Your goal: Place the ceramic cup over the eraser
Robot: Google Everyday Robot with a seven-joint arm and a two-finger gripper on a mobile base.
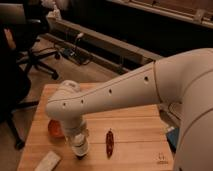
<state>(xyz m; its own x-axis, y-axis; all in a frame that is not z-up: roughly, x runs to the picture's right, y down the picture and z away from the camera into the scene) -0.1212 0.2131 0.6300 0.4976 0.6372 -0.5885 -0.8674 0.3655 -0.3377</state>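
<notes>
The robot's gripper (80, 143) hangs over the front-left part of the pale wooden table (135, 130), its jaws pressed together and pinching something small that is hard to make out. The white end of the hand is at the arm's tip, well above the tabletop. The gripper's dark tip shows as a dark patch at the white housing's lower edge. A red-orange round bowl (54, 129) sits on the table, a thin red chili pepper (109, 143) lies near, and a flat pale rectangular slab (47, 161) lies by the front edge.
</notes>
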